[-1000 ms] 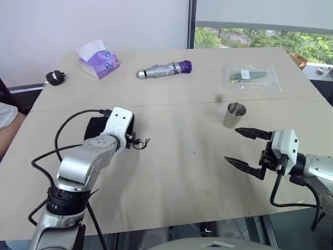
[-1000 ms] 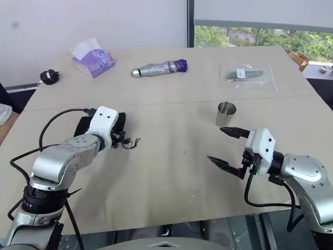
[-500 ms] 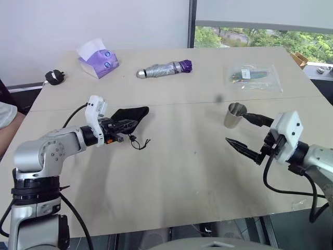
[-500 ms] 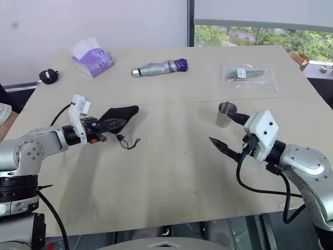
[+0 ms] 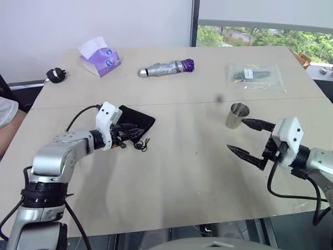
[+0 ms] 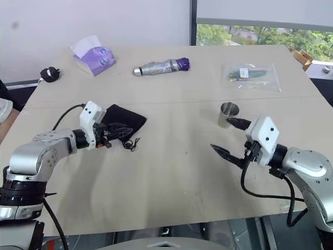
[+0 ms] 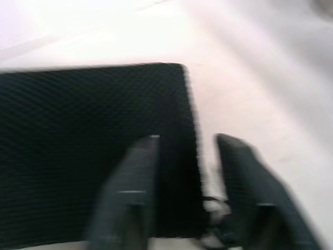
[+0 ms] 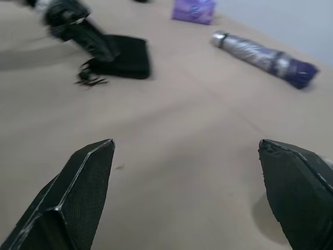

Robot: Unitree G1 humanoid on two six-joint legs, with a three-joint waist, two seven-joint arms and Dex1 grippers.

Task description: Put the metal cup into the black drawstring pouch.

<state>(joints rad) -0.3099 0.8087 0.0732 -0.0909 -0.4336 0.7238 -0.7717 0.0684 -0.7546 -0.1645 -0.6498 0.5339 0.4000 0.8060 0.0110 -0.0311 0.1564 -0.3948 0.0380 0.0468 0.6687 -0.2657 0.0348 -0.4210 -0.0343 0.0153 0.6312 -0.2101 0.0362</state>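
Pincer on the left (image 5: 129, 136) is sitting at the pouch (image 5: 136, 123), fingers partly apart with the pouch's edge lying between them in the left wrist view; whether it is actually pinching the fabric I cannot tell. Pouch is lying flat on the table (image 5: 177, 182), at about 9 o'clock from table centre, its cord (image 5: 141, 145) trailing at the near end by the fingertips.

Right pincer (image 5: 250, 139) is hanging wide, nothing in it. Cup (image 5: 237, 115) is standing upright at roughly 3 o'clock on the table, just beyond the far finger at its 11 o'clock, apart from both.

Step in hand, by my reading: getting a grip on the pouch mouth while the right arm is lining up on the cup. Cup is not yet grasped.

Next move is calling for the right pincer to advance so the cup sits between the fingers, then close. Left needs a firm hold on one lip of the mouth, lifting it so it is gaping.
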